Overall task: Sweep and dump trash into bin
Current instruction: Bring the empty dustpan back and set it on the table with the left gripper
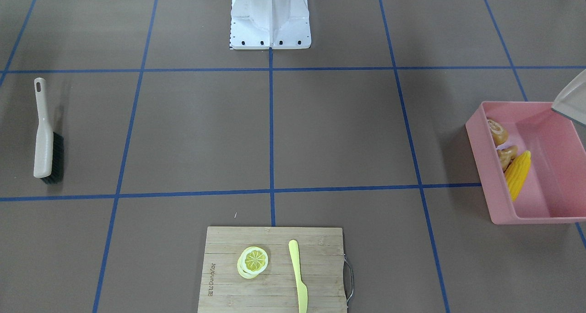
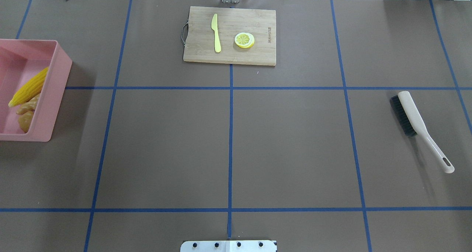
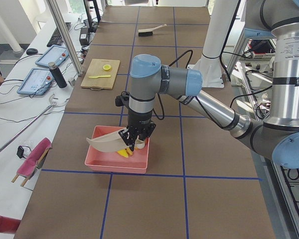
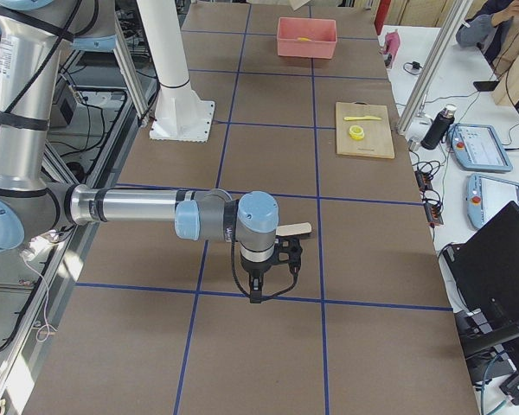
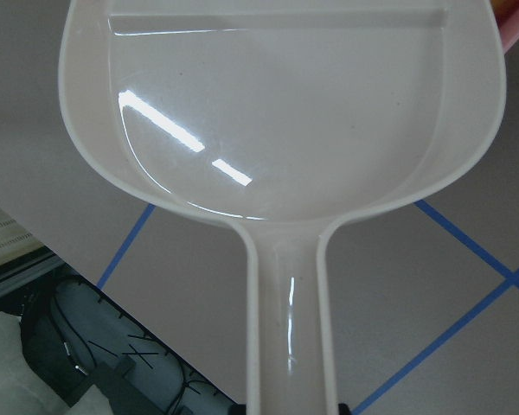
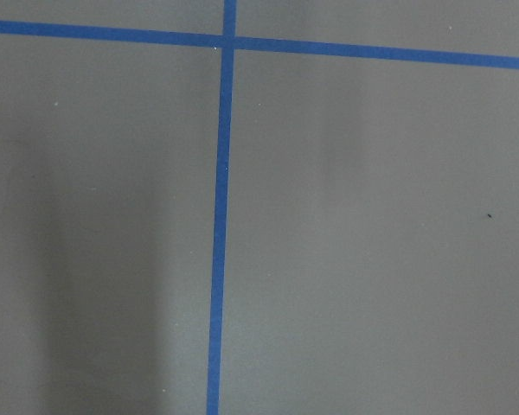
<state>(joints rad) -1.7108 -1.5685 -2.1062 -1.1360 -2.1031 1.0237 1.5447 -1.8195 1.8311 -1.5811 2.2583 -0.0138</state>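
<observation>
The pink bin (image 1: 522,219) stands at the table's left end, also in the overhead view (image 2: 55,93). Inside lie the yellow corn cob (image 1: 518,173), the ginger-like piece (image 1: 507,156) and the potato-like lump (image 1: 496,131). My left gripper (image 3: 136,139) is shut on the handle of the beige dustpan (image 3: 107,143) and holds it tilted over the bin. The pan (image 5: 277,112) is empty in the left wrist view. My right gripper (image 4: 281,259) hangs over bare table beside the brush; it is open.
A beige brush (image 2: 416,123) with black bristles lies on the table's right side. A wooden cutting board (image 2: 258,55) at the far middle edge carries a lemon slice (image 2: 244,40) and a yellow-green knife (image 2: 216,32). The robot's white base (image 1: 270,15) stands at the near middle.
</observation>
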